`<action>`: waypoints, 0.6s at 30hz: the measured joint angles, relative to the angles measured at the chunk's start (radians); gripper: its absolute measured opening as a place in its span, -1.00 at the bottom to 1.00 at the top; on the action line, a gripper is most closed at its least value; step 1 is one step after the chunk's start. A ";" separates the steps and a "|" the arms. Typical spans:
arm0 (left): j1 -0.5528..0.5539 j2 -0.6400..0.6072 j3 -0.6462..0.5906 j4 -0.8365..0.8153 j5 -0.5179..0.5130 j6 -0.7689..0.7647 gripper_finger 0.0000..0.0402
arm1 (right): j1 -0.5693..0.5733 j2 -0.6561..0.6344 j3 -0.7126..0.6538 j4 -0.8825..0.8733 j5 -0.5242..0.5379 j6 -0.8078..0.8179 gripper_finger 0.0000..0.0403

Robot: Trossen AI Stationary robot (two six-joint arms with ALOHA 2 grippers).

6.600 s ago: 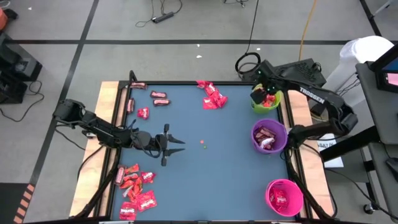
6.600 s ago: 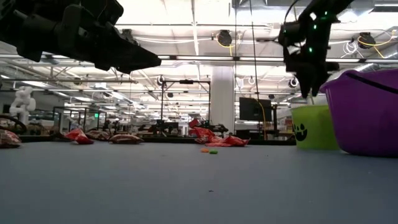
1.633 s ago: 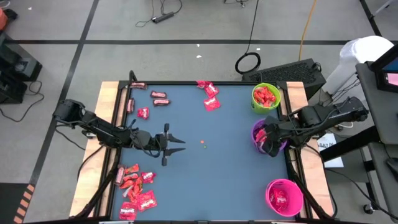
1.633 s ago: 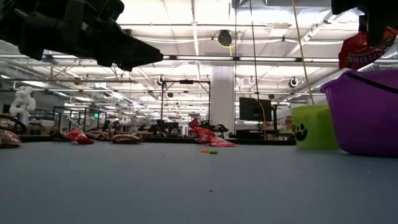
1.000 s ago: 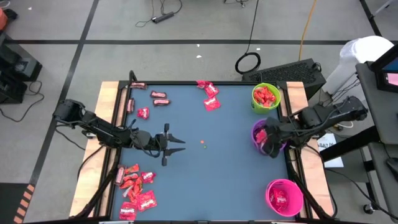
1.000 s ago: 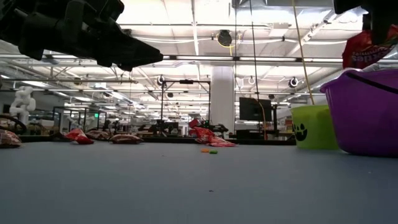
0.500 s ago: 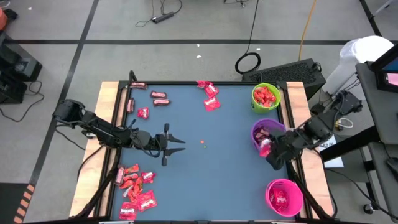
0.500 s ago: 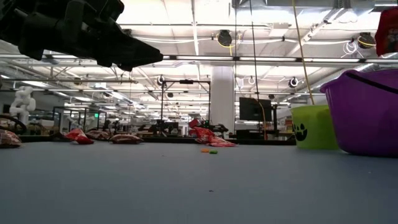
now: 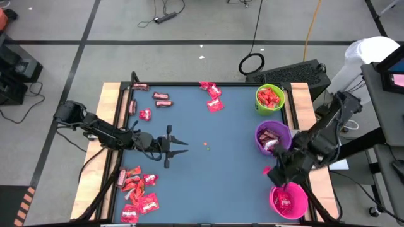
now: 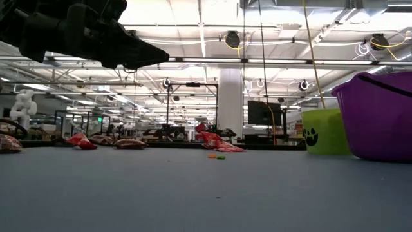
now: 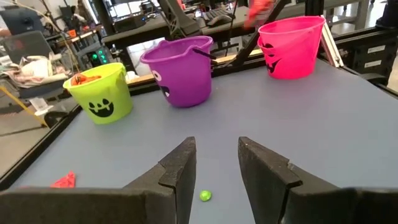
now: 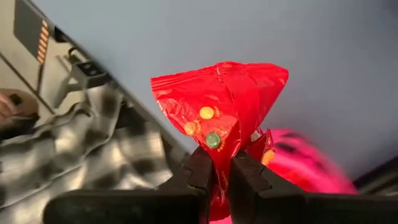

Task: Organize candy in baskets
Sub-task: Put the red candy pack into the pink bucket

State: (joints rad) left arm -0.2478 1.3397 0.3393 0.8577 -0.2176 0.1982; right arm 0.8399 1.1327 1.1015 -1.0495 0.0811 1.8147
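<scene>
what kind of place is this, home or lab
Most likely a robotics lab or workshop: the table stands on a taped concrete floor, with an open hall of workbenches and ceiling lights behind it.

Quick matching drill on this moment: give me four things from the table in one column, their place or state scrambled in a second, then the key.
1. green basket
2. purple basket
3. right gripper
4. left gripper

A. open, above the mid table
B. far right corner, red candy inside
C. shut on a red candy packet
D. between the other two baskets

Pairs: 1-B, 2-D, 3-C, 4-A
</scene>
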 joint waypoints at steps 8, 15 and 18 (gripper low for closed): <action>0.000 0.000 0.000 0.020 0.000 0.114 -0.36 | 0.136 0.154 0.000 0.142 -0.005 0.246 -0.89; 0.000 0.000 0.021 0.032 0.000 0.204 -0.36 | 0.259 0.183 0.050 0.048 0.063 0.429 -0.89; 0.000 0.000 0.028 0.033 0.000 0.208 -0.36 | 0.283 0.185 0.094 -0.023 0.110 0.436 -0.89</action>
State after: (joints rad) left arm -0.2478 1.3397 0.3671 0.8909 -0.2176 0.4065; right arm 1.1231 1.3178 1.1958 -1.0724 0.1908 2.2511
